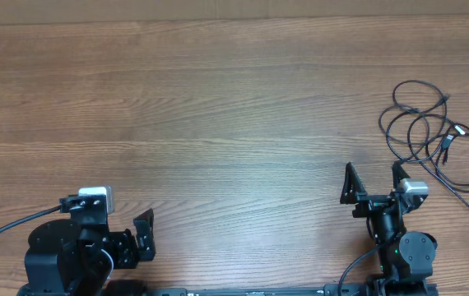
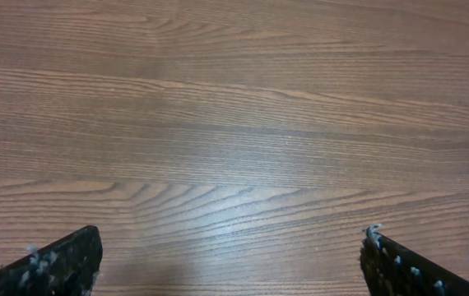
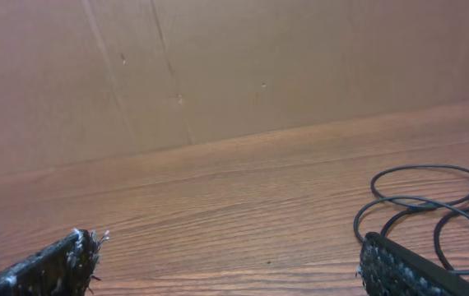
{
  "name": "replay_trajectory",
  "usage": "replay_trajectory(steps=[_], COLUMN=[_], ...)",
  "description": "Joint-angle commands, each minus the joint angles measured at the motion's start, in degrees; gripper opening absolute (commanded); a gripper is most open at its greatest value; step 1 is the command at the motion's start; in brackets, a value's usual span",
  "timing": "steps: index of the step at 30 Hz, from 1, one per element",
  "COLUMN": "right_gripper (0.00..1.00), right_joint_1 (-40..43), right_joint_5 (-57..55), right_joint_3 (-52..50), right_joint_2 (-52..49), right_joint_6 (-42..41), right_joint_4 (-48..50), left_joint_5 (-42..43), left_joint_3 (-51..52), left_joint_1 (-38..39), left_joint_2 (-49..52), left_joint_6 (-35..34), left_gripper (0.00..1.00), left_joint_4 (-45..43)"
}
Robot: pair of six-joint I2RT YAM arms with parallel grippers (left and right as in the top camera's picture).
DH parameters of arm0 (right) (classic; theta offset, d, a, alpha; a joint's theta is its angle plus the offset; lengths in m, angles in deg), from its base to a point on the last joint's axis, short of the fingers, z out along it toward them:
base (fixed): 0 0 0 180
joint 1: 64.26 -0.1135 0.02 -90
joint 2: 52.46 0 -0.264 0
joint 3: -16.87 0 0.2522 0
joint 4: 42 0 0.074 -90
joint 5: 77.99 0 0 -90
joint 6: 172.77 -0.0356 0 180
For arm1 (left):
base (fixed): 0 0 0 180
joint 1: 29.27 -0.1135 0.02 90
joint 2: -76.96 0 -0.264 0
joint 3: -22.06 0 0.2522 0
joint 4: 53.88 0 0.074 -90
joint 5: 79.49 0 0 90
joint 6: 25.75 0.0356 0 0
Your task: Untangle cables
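The cables (image 1: 436, 140) are thin black cords with small plug ends, lying in overlapping loops on the wooden table at the far right. Part of the loops shows in the right wrist view (image 3: 432, 205), to the right of the jaws. My right gripper (image 1: 374, 174) is open and empty near the table's front edge, left of and nearer than the cables; its fingers frame bare wood in the right wrist view (image 3: 230, 251). My left gripper (image 1: 144, 234) is open and empty at the front left, over bare wood (image 2: 230, 247), far from the cables.
A brown cardboard wall (image 3: 218, 66) stands along the table's far edge. Thicker black arm cables run from the left arm base (image 1: 4, 226) and the right arm base (image 1: 354, 267) at the front edge.
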Motion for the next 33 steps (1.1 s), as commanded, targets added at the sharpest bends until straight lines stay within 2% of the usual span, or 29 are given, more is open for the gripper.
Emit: replay_trajectory(steps=[1,6,9,11,25,26,33], right_gripper=[1.00,1.00,1.00,1.00,1.00,1.00,1.00], right_joint_1=[-0.20,-0.20,-0.20,-0.20,-0.20,-0.20,-0.20], right_joint_5=[0.26,0.24,0.26,0.26,0.24,0.24,0.24], right_joint_3=[-0.59,-0.59,-0.59,-0.59,-0.59,-0.59,-0.59], right_joint_2=[0.57,0.57,0.57,0.57,0.57,0.57,0.57], right_joint_6=[0.13,0.11,0.11,0.11,0.11,0.11,0.11], right_joint_4=[0.31,0.31,0.31,0.31,0.31,0.31,0.31], left_joint_5=[0.15,-0.15,-1.81,-1.95,-1.90,-1.88,-3.06], left_joint_3=[0.11,0.20,1.77,5.60,39.54,43.32,51.32], left_joint_1=[0.37,0.37,0.35,0.35,0.35,0.31,0.31], left_joint_2=[-0.13,-0.52,-1.66,-4.04,-24.87,-27.12,-29.81], left_joint_6=[-0.17,-0.17,0.35,2.27,2.19,2.19,3.93], left_gripper=[1.00,1.00,1.00,1.00,1.00,1.00,1.00], left_joint_4=[-0.11,-0.63,-4.46,-10.16,-47.71,-53.46,-71.43])
